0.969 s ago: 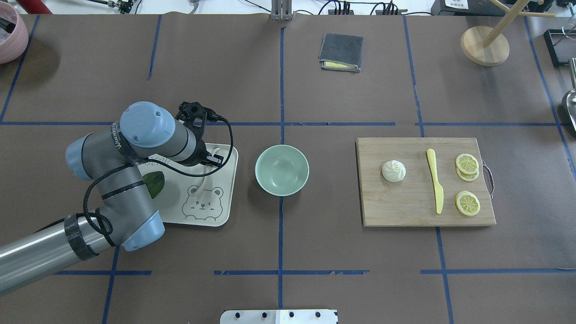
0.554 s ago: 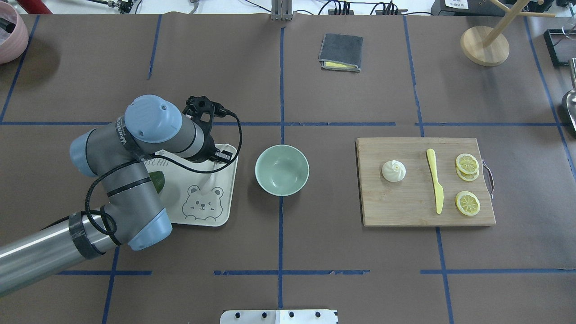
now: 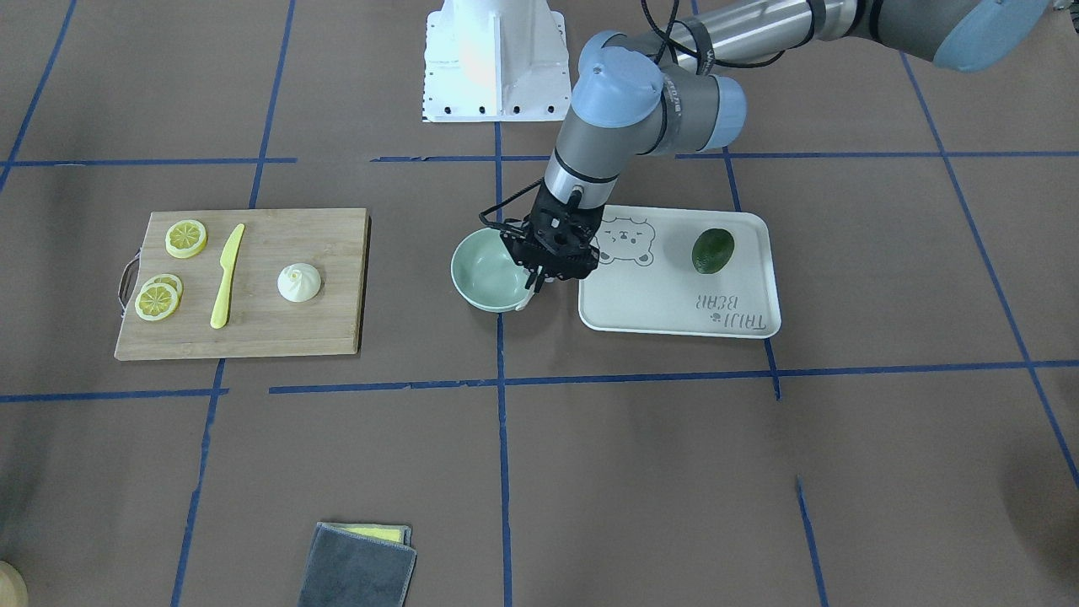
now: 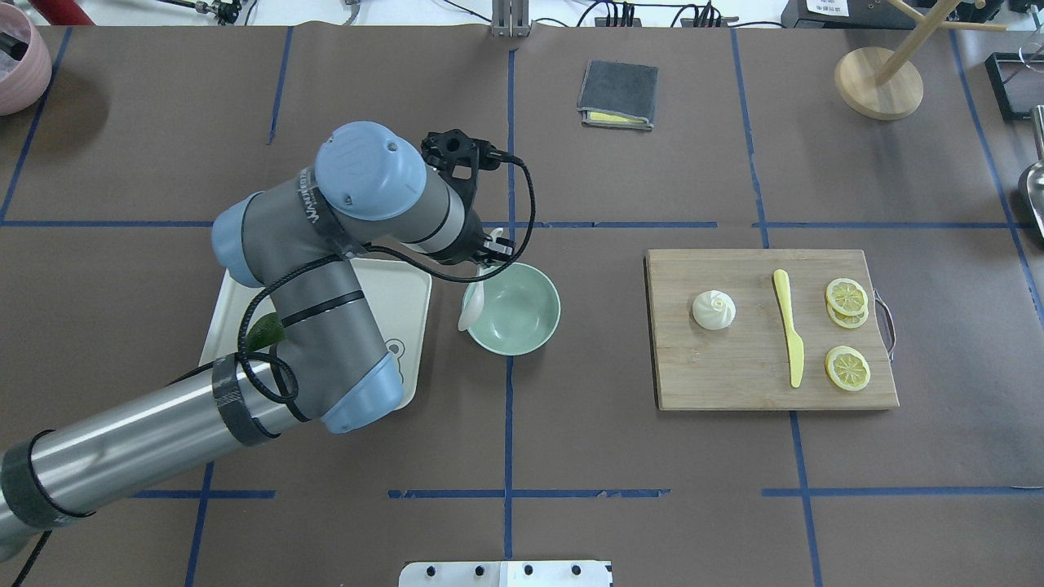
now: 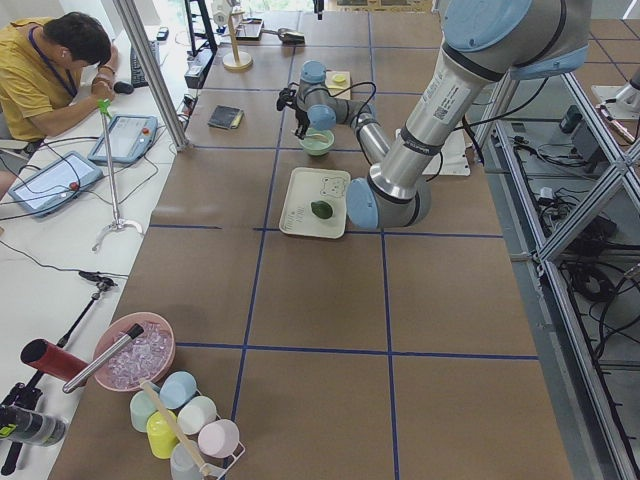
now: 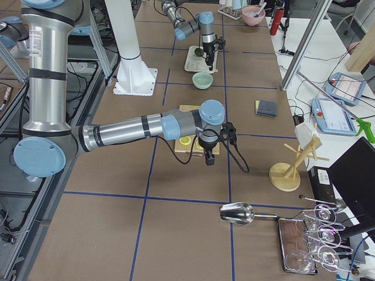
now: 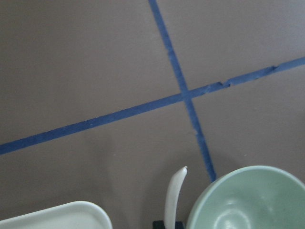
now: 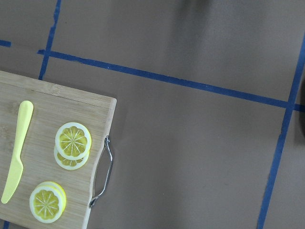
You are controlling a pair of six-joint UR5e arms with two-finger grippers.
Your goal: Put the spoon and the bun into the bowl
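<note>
My left gripper [image 4: 488, 251] is shut on the cream-white spoon [image 4: 471, 305] and holds it by the handle over the left rim of the mint-green bowl [image 4: 526, 314]. In the front view the gripper [image 3: 539, 274] hangs at the bowl's [image 3: 480, 274] edge with the spoon [image 3: 528, 298] below it. The left wrist view shows the spoon handle [image 7: 174, 193] beside the bowl [image 7: 248, 202]. The white pleated bun [image 4: 714, 310] lies on the wooden cutting board [image 4: 734, 371]. My right gripper [image 6: 206, 157] hovers by the board's far end; I cannot tell whether it is open.
A cream tray [image 4: 404, 285] with a dark green avocado [image 3: 712, 250] lies left of the bowl. A yellow knife [image 4: 789, 326] and lemon slices [image 4: 847, 295] share the board. A folded grey cloth [image 4: 618, 94] and a wooden stand [image 4: 878, 81] sit at the back.
My left arm has lifted the spoon off the tray and carried it right, to the bowl's left rim. Bun and bowl have not moved.
</note>
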